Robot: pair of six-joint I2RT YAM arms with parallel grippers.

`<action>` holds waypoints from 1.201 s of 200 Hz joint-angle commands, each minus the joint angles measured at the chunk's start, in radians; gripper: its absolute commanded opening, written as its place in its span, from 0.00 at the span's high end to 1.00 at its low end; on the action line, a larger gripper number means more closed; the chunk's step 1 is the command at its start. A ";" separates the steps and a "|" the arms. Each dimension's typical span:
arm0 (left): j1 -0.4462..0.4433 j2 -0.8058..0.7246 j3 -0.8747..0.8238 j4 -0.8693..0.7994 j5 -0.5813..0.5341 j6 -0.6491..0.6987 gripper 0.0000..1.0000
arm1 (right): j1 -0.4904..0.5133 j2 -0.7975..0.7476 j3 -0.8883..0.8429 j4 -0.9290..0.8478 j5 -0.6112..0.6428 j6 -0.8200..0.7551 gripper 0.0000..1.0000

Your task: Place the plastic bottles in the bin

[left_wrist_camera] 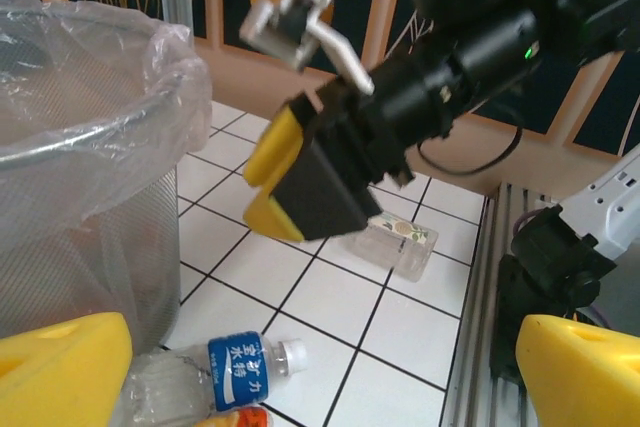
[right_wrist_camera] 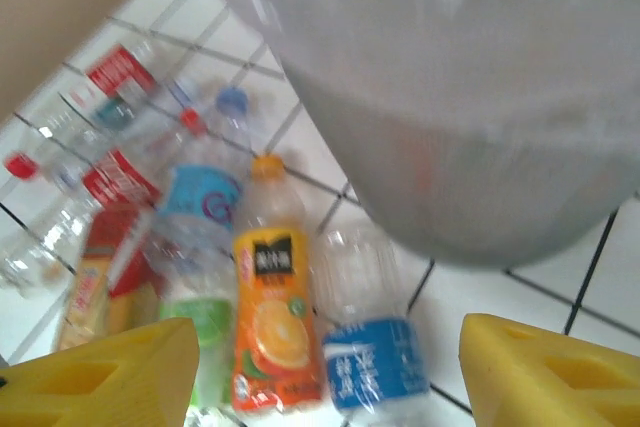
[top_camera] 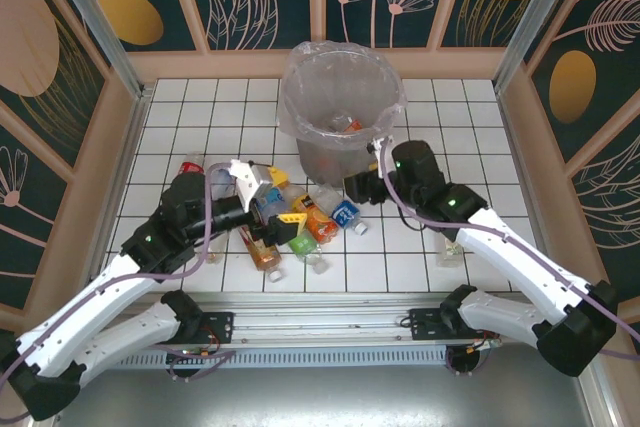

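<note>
Plastic bottles (top_camera: 300, 227) lie heaped just before the bin (top_camera: 340, 97); left gripper (left_wrist_camera: 320, 377) gapes wide, empty; right gripper (right_wrist_camera: 330, 367), seemingly parted and empty though blurred, could scatter bottles or snag the bin's bag (right_wrist_camera: 480, 97).

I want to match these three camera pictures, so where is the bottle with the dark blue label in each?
Top external: blue-label bottle lies at centre, on the tiles just before the bin.
Left wrist: bottom edge, left of centre, by the bin's base.
Right wrist: bottom centre, beside the orange juice bottle.
Shared landmark: the bin, next to the bottle in every view.
</note>
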 commanded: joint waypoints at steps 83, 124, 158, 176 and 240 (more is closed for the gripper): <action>-0.003 -0.062 -0.108 0.075 0.018 -0.056 0.02 | 0.009 0.098 -0.321 0.396 -0.055 0.101 0.35; -0.003 -0.062 -0.112 0.086 0.030 -0.070 0.02 | 0.009 0.178 -0.355 0.475 -0.057 0.102 0.33; -0.003 -0.057 -0.112 0.088 0.032 -0.074 0.02 | 0.009 0.270 -0.345 0.506 -0.065 0.084 0.31; -0.004 -0.057 -0.114 0.090 0.034 -0.076 0.01 | 0.010 0.317 -0.330 0.512 -0.073 0.069 0.30; -0.004 -0.050 -0.112 0.088 0.034 -0.076 0.02 | 0.019 0.450 -0.290 0.515 -0.070 0.025 0.24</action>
